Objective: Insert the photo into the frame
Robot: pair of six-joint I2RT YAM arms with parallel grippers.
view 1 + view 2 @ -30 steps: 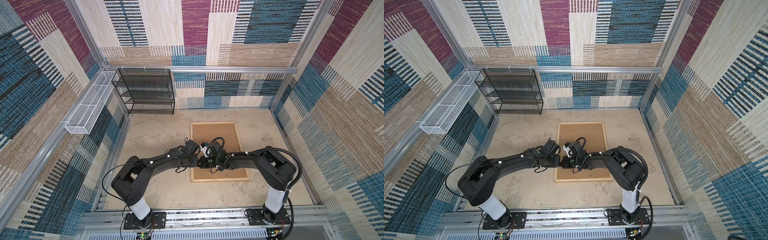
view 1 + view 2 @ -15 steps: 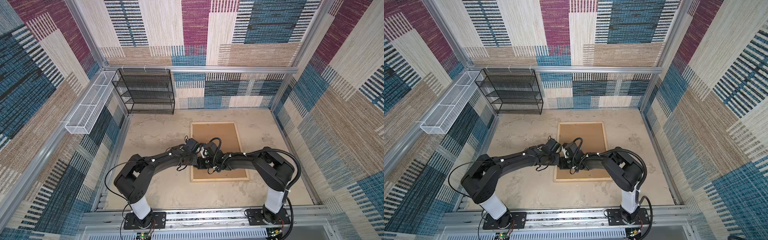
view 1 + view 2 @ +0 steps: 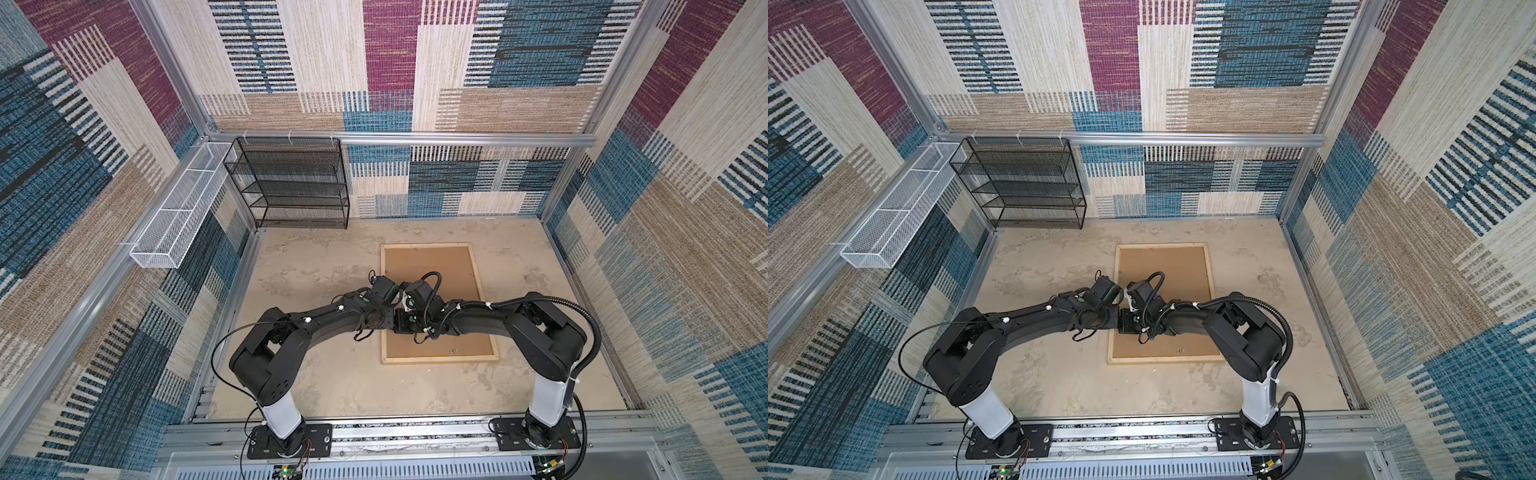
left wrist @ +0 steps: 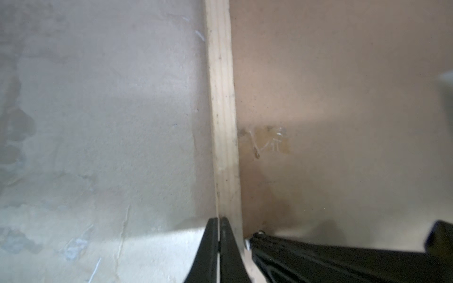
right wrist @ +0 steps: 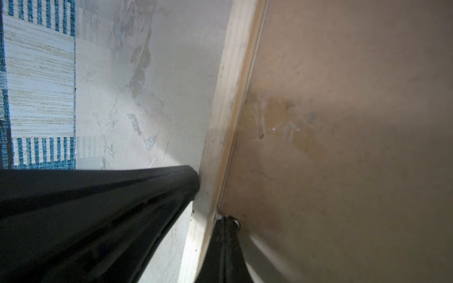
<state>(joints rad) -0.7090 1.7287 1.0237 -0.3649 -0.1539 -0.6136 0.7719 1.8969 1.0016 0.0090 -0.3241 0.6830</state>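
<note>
Frame flat on counter, brown fibreboard backing uppermost, long axis toward rear wall; thin pale wood bars. Left claw pressed together at its left bar; right claw likewise, apparently touching the backing.

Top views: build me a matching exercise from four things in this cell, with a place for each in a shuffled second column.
Things
1. frame
2. brown backing board
3. black mesh shelf rack
4. white mesh basket

Places
A. standing at the far edge of the table
B. lying inside the pale wooden bars
C. mounted on the left-hand wall
D. flat on the table, right of the middle

Pairs: 1-D, 2-B, 3-A, 4-C
</note>
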